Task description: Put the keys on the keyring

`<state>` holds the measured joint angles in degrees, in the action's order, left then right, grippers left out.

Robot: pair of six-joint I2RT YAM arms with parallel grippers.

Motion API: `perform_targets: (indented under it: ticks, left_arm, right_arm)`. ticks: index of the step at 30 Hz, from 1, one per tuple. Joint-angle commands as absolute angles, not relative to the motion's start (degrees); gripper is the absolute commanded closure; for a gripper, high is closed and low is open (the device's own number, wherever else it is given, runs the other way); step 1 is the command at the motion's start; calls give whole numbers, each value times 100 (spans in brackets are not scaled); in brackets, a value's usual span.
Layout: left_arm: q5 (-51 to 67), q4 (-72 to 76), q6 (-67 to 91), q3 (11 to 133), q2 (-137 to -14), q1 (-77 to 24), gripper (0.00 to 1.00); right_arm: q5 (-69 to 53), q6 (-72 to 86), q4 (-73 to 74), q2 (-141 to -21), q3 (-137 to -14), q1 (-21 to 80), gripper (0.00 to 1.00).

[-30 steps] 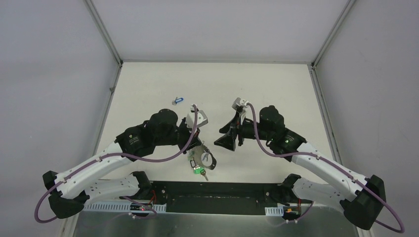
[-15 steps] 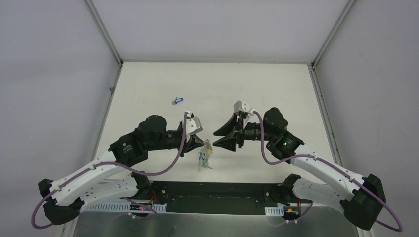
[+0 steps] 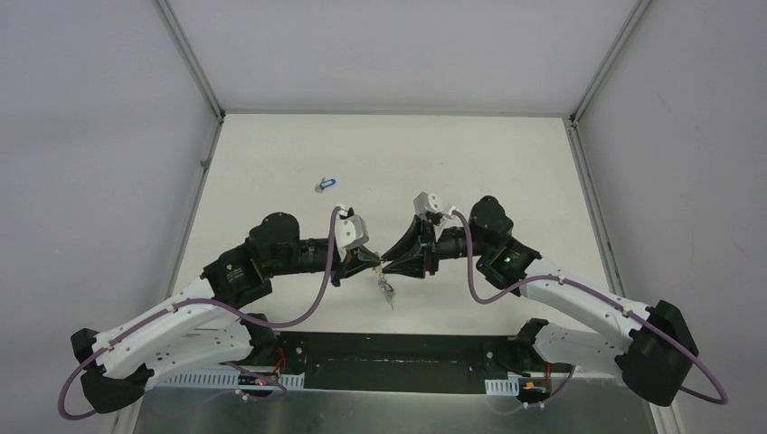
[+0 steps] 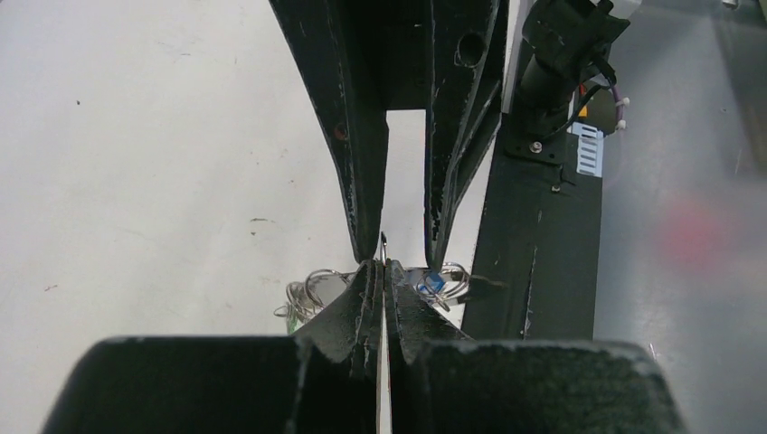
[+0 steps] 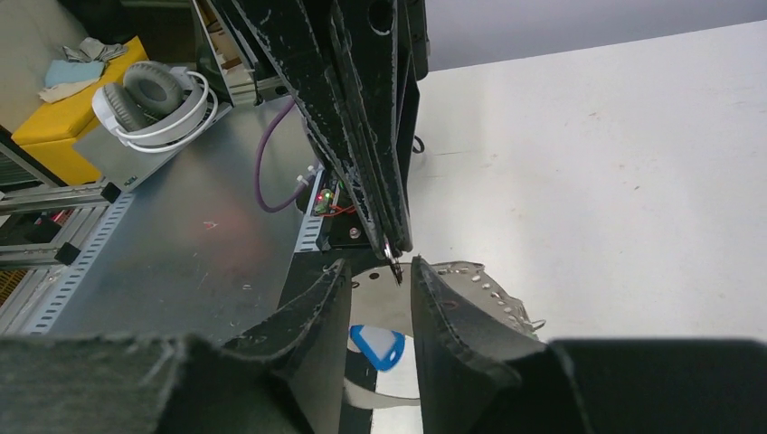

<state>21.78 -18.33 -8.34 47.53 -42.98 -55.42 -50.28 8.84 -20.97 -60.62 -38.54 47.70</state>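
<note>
From above, the left gripper (image 3: pixel 371 263) and the right gripper (image 3: pixel 392 264) meet tip to tip over the table (image 3: pixel 271 163). The ring (image 3: pixel 383 282) hangs just under them, with keys (image 3: pixel 391 298) in a bunch. One loose key (image 3: pixel 325 184) lies well apart on the table.

In the left wrist view, the left gripper (image 4: pixel 382 271) is pinched tight on something thin, likely the ring's rim. The right gripper (image 4: pixel 402 255) points at it with a small gap between its fingers. A blue key (image 4: pixel 432 284) dangles below.

In the right wrist view, the right gripper (image 5: pixel 380 276) is a little open and holds nothing. The left gripper (image 5: pixel 394 246) pokes down toward the gap. The blue key (image 5: pixel 377 346) hangs beneath.

This looks like a hand-over, or both grippers sharing the ring. Next, the right gripper should close softly on the rim, just beside the left one, and not knock it loose. The loose key is not on the ring yet.
</note>
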Motion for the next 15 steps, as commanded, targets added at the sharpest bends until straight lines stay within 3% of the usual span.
perform_targets:
  ticks: [1,2,3,6,12,15]
  left_arm:
    - [2430,-1206,-786,4754,-4196,-5531,100]
    - [2434,-1204,-771,4750,-4201,-5542,100]
    - [2435,-1193,-761,4748,-4205,-5536,100]
    - [2443,-1188,-756,4730,-4201,-5537,100]
    - [2445,-1187,-760,4698,-4147,-5537,100]
    - [2372,-1192,-750,4665,-4047,-5535,79]
  right_arm:
    - [-5222,702,-2452,-6125,-3911,4841,68]
    - [-5152,662,-2452,-6126,-3907,4843,82]
    - [-5092,645,-2453,-6118,-3905,4843,88]
    - [-5050,613,-2452,-6072,-3903,4843,100]
    - [-4991,505,-2452,-5909,-3781,4843,100]
    - [-4905,454,-2462,-5773,-3674,4843,100]
